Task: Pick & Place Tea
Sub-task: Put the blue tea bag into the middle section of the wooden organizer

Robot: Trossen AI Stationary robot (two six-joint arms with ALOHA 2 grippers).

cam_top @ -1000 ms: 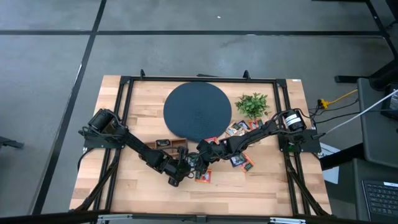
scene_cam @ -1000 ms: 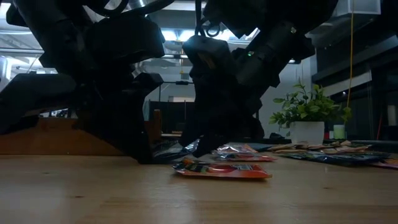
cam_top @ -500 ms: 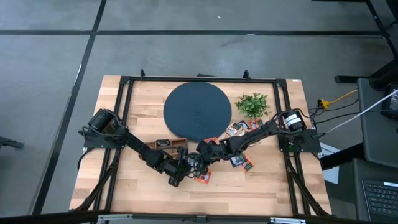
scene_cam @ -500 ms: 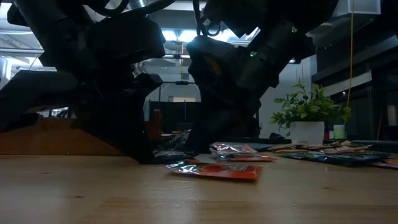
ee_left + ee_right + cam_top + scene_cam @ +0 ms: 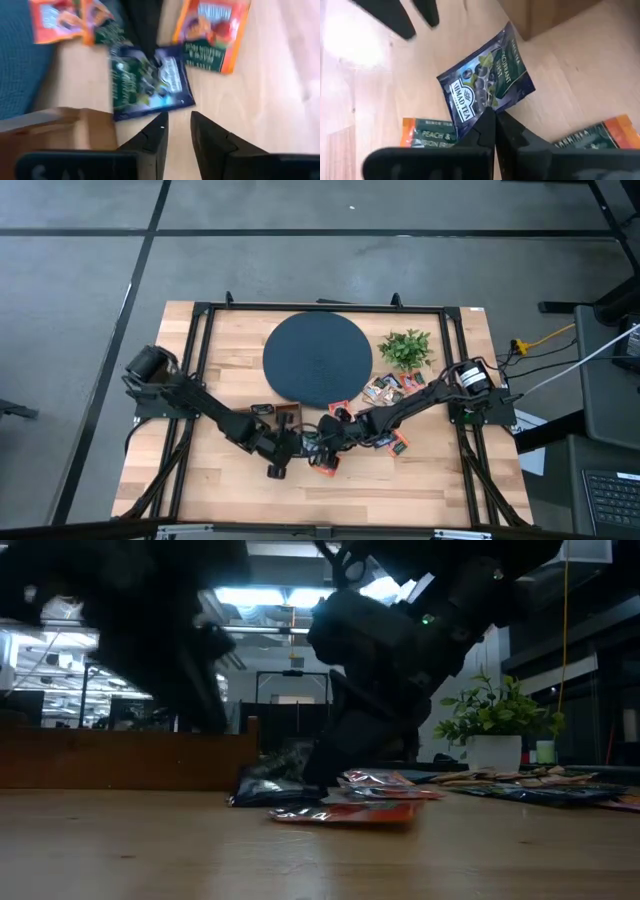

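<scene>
Writing: I am reading "AHMAD TEA" on the dark blue-green sachet [image 5: 485,92] in the right wrist view; the green half carries more words, the first looking like "BLACKCURRANT", the rest too small for me. An orange sachet [image 5: 427,135] beside it is showing "PEACH &".

Right gripper [image 5: 495,120]: I am seeing its two fingers clenched together, pinching a corner of the dark blue-green sachet, low over the table at about 6 o'clock from the round dark disc [image 5: 317,360].

Left gripper [image 5: 178,129]: I am seeing its fingers [image 5: 156,137] released with a narrow gap, grasping nothing, just short of the same sachet's edge.

Tea location: the pinched sachet is lying near the middle of the wooden table [image 5: 420,480], between the two grippers. In the low view it is tilting, one edge raised toward the right gripper, the other touching the wood.

Orientation: in the low view its long axis is running roughly 9 to 3 o'clock, the raised end at 3.

Around it: a red-orange sachet [image 5: 345,812] is lying flat just in front. More sachets [image 5: 390,385] are spreading at 4 o'clock from the disc, near a small green potted plant [image 5: 406,347]. A small wooden box [image 5: 275,411] is sitting at 7 o'clock from the disc.

In the way: both dark arms are hiding much of the cluster from above.
</scene>
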